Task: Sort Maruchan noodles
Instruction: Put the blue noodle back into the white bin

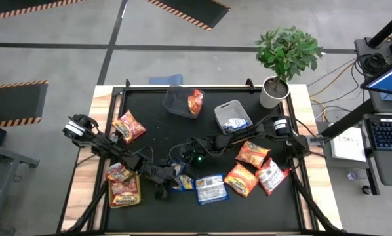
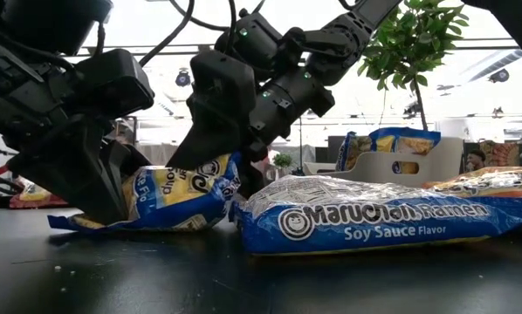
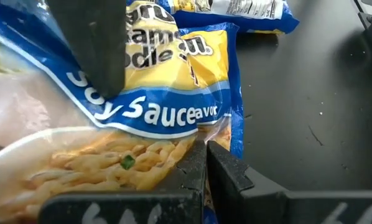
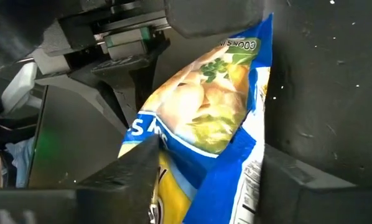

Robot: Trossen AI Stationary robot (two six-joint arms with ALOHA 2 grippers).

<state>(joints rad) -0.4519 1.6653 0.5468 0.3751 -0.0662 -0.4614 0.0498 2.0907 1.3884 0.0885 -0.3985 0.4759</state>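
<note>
Blue packet (image 2: 169,199) lies near the front middle of the surface (image 2: 243,279), one end lifted, beside a second blue packet (image 2: 374,218). Left tool (image 3: 204,162) is clenched on one edge. Right tool (image 4: 204,162) straddles the opposite end, fingers either side; whether it grips yet, I cannot tell. Judged light, crinkly, slippery film over a brittle noodle block. Best hold: the flat sealed end, not the middle.

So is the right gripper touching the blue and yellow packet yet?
Touching. The right wrist view shows the blue and yellow packet wedged between the right gripper fingers, pressing against both; the low view agrees.
</note>
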